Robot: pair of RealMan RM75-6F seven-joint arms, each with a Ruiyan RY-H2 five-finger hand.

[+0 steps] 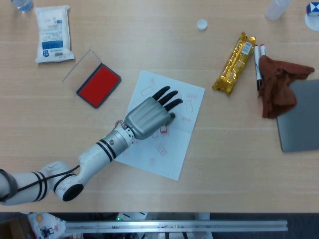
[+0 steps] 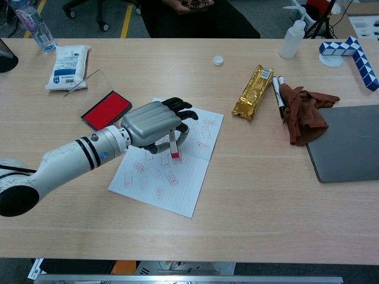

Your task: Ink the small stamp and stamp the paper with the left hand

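My left hand (image 1: 147,118) hovers over the white paper (image 1: 169,154), knuckles up. In the chest view the left hand (image 2: 151,121) pinches the small stamp (image 2: 173,147) upright, a pale stem with a red base. The base hangs just over the paper (image 2: 183,189); whether it touches I cannot tell. Several red rectangular prints dot the sheet. The open red ink pad (image 1: 98,84) lies to the upper left of the paper, a short way from the hand, also seen as the ink pad (image 2: 106,110). My right hand does not show in either view.
The pad's clear lid (image 2: 89,83) leans behind it. A white packet (image 1: 52,32) lies far left. Right of the paper are a gold snack bar (image 1: 234,62), markers (image 1: 258,62), a brown cloth (image 1: 279,89) and a grey slab (image 1: 301,117). A bottle cap (image 1: 201,24) sits at the back.
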